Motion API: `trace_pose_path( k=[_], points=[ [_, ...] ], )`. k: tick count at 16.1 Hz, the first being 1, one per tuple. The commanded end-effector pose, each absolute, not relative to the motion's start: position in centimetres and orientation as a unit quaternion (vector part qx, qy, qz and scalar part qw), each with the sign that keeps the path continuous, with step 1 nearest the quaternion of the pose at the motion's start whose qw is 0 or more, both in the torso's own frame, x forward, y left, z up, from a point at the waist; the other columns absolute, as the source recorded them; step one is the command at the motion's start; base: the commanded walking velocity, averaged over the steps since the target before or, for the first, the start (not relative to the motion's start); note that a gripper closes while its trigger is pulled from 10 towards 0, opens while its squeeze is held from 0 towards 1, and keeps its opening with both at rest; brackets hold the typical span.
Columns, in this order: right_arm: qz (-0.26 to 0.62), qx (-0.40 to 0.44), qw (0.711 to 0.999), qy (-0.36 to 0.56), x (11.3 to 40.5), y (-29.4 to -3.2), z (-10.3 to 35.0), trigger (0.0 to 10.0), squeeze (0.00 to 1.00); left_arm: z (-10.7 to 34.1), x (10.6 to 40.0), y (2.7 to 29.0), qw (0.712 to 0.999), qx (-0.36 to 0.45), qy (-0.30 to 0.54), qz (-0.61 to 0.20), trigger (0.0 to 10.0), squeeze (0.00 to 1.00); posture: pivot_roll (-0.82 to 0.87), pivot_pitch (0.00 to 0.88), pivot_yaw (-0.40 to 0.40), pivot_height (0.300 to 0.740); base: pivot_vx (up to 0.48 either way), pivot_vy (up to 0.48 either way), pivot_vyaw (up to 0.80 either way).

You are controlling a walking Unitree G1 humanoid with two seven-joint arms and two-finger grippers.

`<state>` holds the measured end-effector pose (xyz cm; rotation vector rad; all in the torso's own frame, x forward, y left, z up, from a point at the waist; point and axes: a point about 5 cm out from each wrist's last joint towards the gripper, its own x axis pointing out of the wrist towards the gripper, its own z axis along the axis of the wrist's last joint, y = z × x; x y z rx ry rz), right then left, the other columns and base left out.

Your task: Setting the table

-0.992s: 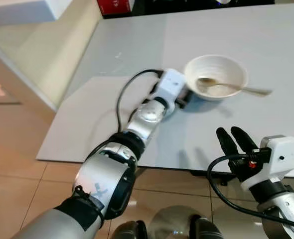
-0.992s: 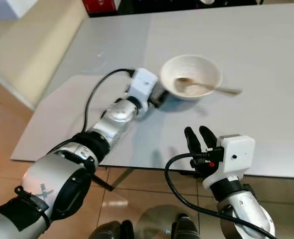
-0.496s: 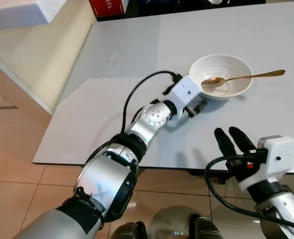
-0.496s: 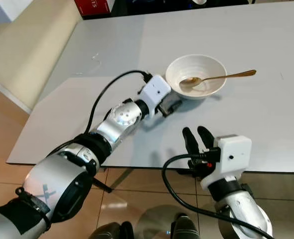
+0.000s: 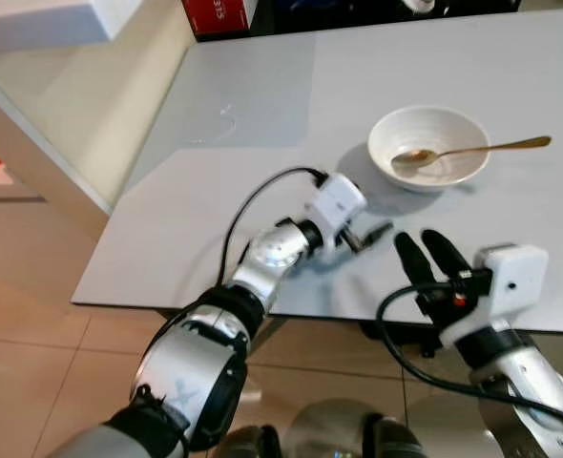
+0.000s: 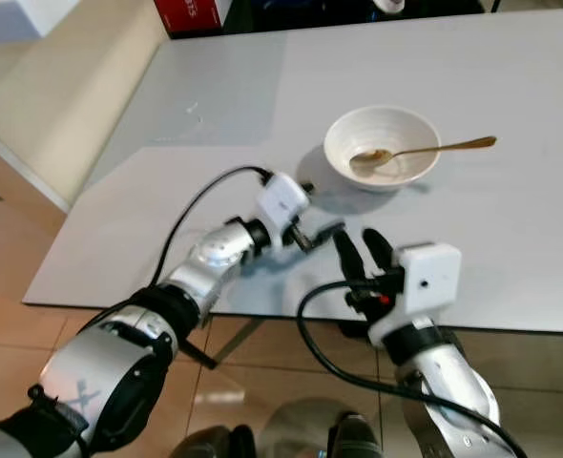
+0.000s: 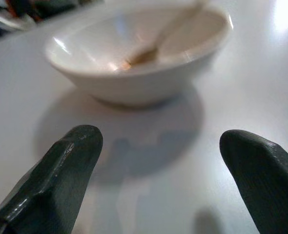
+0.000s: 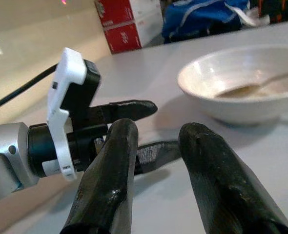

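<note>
1. You are looking at a white table (image 5: 262, 95) standing over a tan tiled floor (image 5: 14, 286).
2. A white bowl (image 5: 428, 146) is sitting directly on it, holding a gold spoon (image 5: 472, 150).

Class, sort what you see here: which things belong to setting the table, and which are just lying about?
Belonging to the job:
white bowl
gold spoon resting in the bowl
grey table
left hand, open, short of the bowl
right hand

Lying about:
red box
blue bag
</note>
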<state>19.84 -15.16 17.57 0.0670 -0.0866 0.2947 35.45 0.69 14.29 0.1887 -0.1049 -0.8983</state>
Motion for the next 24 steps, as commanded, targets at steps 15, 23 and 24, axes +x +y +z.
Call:
trace_pose_path(
  k=[15, 23, 24],
  points=[
    [0.244, 0.057, 0.966, -0.057, 24.0, -11.2, 18.8, 10.0, 0.0, 17.2, 31.0, 13.5, 0.954, 0.128, -0.138, -0.233, 10.0, 0.0, -0.01, 0.063, 0.047, 0.74, 0.0, 0.0, 0.0],
    [0.197, 0.08, 0.977, 0.006, 35.4, -7.7, 17.2, 10.0, 0.0, 18.6, 29.0, 15.5, 0.961, 0.167, -0.102, -0.195, 10.0, 0.0, 0.06, 0.091, 0.016, 0.74, 0.0, 0.0, 0.0],
    [0.177, 0.087, 0.98, 0.014, 36.4, -7.6, 17.1, 10.0, 0.0, 18.7, 28.8, 15.6, 0.962, 0.168, -0.099, -0.193, 10.0, 0.0, 0.08, 0.094, 0.017, 0.74, 0.0, 0.0, 0.0]
  ],
)
